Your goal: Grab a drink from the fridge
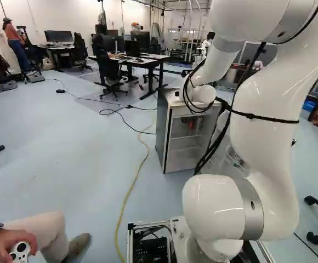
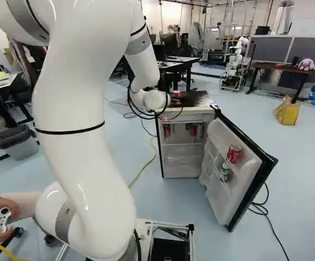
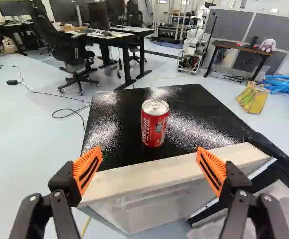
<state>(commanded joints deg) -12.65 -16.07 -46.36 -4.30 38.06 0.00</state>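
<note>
In the wrist view my gripper [image 3: 149, 167] stands open with nothing between its orange pads. Ahead of it a red can [image 3: 154, 123] is upright on the black top of the small fridge [image 3: 204, 112]; the same can [image 2: 176, 93] shows beside my wrist in the right base view. That view also shows the fridge [image 2: 182, 157] with its door [image 2: 239, 187] swung wide. The door shelves hold a red can [image 2: 233, 154] and a green one [image 2: 225, 171]. More red cans [image 2: 193, 130] stand on the upper shelf inside. My arm's wrist hides the gripper in both base views.
A yellow cable [image 1: 131, 189] runs along the floor left of the fridge. Beyond the fridge are a desk [image 1: 142, 61] and an office chair [image 1: 108, 68]. Another robot [image 2: 235, 62] stands far back. A yellow bag [image 2: 287, 111] lies to the right.
</note>
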